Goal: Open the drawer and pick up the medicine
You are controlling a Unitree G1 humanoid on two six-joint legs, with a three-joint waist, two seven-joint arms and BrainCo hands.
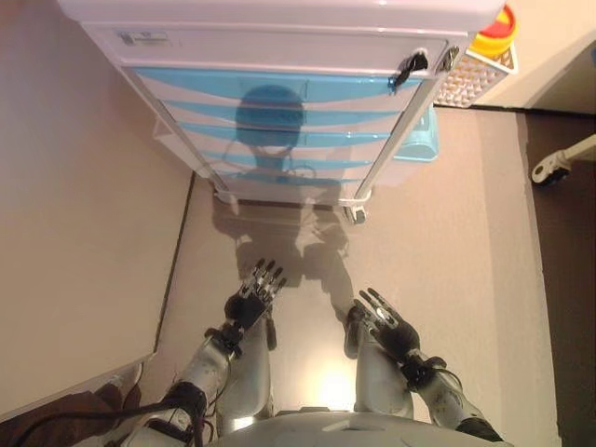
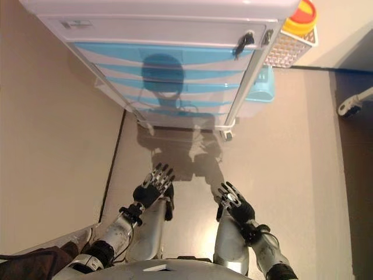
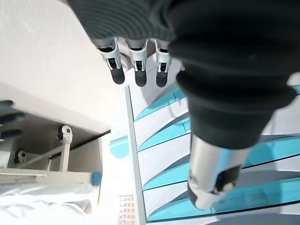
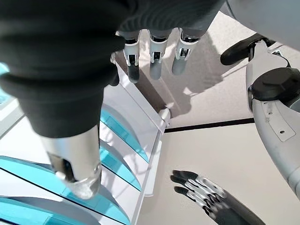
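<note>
Drawers on the wheeled cart (image 1: 279, 102) ahead are all closed: a stack of pale fronts with light blue curved pulls, under a white top drawer (image 1: 270, 51) that carries a dark key or latch (image 1: 410, 65) near its right end. No medicine shows in any view; I judge it lies inside one of the drawers, though which one cannot be told. A white perforated basket (image 1: 477, 76) hangs on the cart's right side with a yellow and red container (image 1: 494, 33) in it. A light blue bin (image 1: 416, 140) hangs just beside the cart's right frame, and a white caster (image 1: 551, 168) of some other furniture shows at the right edge.

Both arms hang low, well apart from the cart. The left robot hand (image 1: 256, 293) has its fingers straight and spread, holding nothing; the right robot hand (image 1: 384, 321) is likewise open and empty.

Risks from here: the cart stands on wheels, so a pull on a front could roll the whole cart instead of sliding the drawer. If the latch locks the drawers, pulling would fail outright. A wrong drawer choice would cost time.
</note>
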